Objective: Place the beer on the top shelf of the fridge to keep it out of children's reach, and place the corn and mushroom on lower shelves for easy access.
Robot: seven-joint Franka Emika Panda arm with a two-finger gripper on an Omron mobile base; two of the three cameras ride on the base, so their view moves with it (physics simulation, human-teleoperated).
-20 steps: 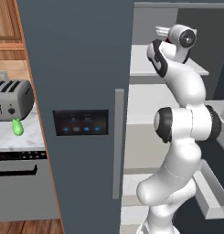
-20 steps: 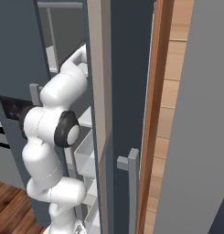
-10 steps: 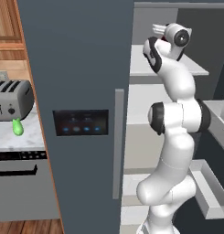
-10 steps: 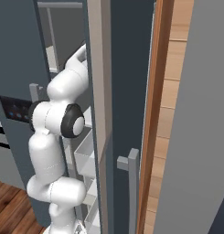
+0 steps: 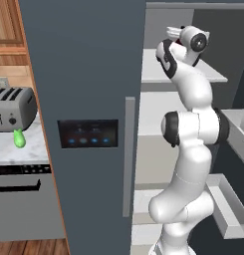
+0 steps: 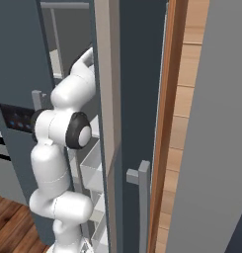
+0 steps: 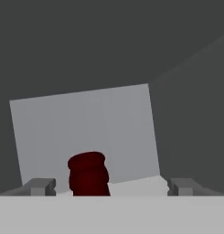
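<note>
Left base view: fridge's right door stands open, the closed left door's dark slate face filling the middle of the frame, with the long grey handle (image 5: 129, 157) and the blue-lit control panel (image 5: 88, 133) on it. The arm reaches up into the upper right of the frame, hand at the level of the top shelf (image 5: 156, 69).

Hand view: gripper (image 7: 111, 186) jaws spread wide, one fingertip at lower left, the other at lower right of the frame, both clear of the beer (image 7: 88, 174). Only the reddish neck and cap of the bottle show, upright, bottom centre-left, between the two tips and nearer the left one. Pale back wall of the fridge behind it.

Corn (image 5: 19, 138): green ear at the left edge of the left base view, lying on the marble surface (image 5: 24, 152) just in front of the toaster (image 5: 11, 108). Well apart from the fridge interior.

Right base view: arm seen through the gap beside the door edge; door bins (image 6: 90, 168) at mid-frame.
</note>
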